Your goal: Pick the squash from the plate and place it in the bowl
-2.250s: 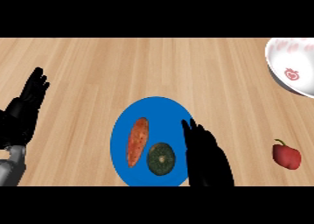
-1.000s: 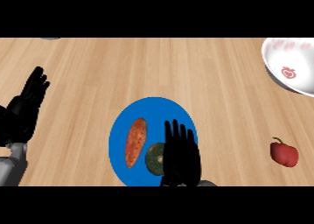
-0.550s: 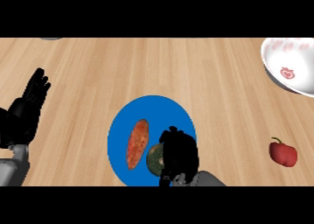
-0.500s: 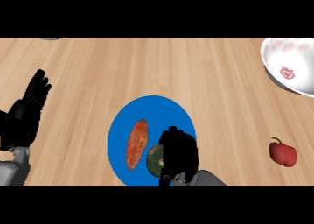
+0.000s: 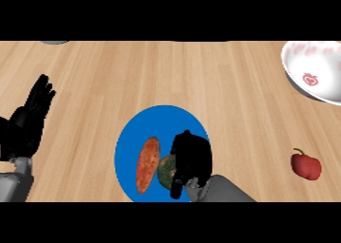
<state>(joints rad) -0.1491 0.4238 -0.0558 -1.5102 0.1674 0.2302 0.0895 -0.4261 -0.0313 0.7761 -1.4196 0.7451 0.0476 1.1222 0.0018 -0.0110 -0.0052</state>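
The blue plate (image 5: 155, 124) lies low in the middle of the wooden counter. On it sit a long orange-red vegetable (image 5: 147, 163) and, to its right, the dark green squash (image 5: 165, 171), mostly hidden. My right hand (image 5: 191, 155) covers the squash from above with its fingers curled down around it. The white bowl (image 5: 314, 71) with red markings stands at the far right, near the top. My left hand (image 5: 27, 122) rests open at the left edge, fingers up, well away from the plate.
A red pepper (image 5: 305, 164) lies on the counter to the right of the plate, below the bowl. A grey object (image 5: 55, 42) peeks in at the top left edge.
My right hand has slid left over the squash and its fingers have curled down around it. The left hand has stayed put.
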